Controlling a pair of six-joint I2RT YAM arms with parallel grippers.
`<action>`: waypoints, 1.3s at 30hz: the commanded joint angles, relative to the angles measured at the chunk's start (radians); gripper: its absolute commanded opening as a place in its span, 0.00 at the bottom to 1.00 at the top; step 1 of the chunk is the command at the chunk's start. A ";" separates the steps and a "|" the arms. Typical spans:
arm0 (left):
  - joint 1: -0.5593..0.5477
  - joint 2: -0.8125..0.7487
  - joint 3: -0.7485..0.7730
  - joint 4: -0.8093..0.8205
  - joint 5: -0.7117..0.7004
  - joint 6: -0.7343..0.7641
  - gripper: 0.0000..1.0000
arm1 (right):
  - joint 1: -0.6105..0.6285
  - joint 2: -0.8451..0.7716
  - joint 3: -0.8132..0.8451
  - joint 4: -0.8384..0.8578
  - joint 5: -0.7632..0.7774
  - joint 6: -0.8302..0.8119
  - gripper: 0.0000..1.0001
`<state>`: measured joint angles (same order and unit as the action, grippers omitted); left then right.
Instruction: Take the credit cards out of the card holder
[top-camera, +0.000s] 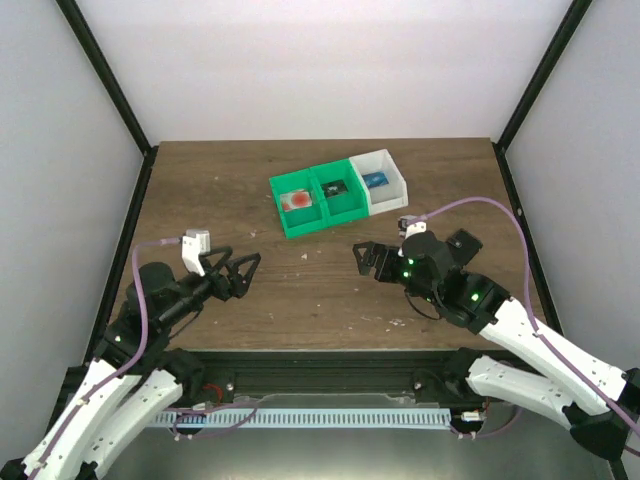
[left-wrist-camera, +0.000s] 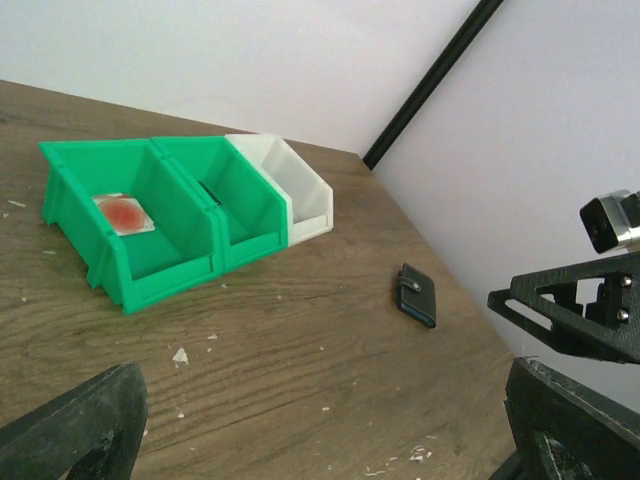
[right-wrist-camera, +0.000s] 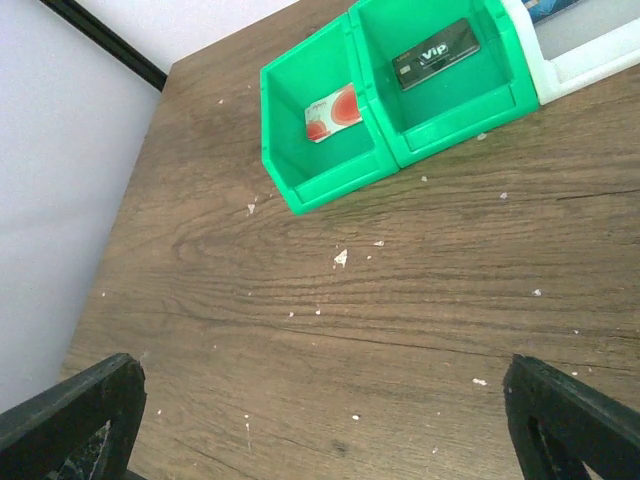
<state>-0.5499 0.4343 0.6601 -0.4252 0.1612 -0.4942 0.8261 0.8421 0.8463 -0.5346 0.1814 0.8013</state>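
Both pincers stand wide apart and empty: the left gripper (top-camera: 240, 275) and right gripper (top-camera: 359, 260) hover well above the near part of the scuffed brown wooden table (right-wrist-camera: 400, 300), which is strewn with small white crumbs (right-wrist-camera: 341, 258). The small flat black card holder (left-wrist-camera: 418, 295) lies to the right of the right gripper and the white plastic bin (left-wrist-camera: 310, 200), touching neither; it looks folded shut, though it is too small to be sure. I judge the right arm best placed to pin it flat while the left opens it. Farther on, a red-and-white card (left-wrist-camera: 124, 213) lies in the left green plastic bin (right-wrist-camera: 330, 180), a black card marked VIP (right-wrist-camera: 436, 54) in the middle green bin (right-wrist-camera: 460, 105), and what seems a blue card (top-camera: 375, 180) in the white one. Nothing appears to block the reach.
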 joint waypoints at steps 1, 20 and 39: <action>-0.002 -0.004 0.029 -0.003 -0.005 0.025 1.00 | -0.009 -0.012 0.028 -0.006 0.037 -0.013 1.00; -0.002 -0.021 0.002 -0.003 -0.042 0.059 0.99 | -0.391 0.127 -0.101 0.129 0.084 -0.100 0.87; -0.003 -0.075 -0.001 -0.001 -0.043 0.065 0.98 | -0.953 0.508 -0.116 0.357 -0.077 -0.131 0.50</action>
<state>-0.5499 0.3763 0.6670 -0.4374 0.1169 -0.4412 -0.0700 1.2945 0.6708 -0.2264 0.1074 0.6846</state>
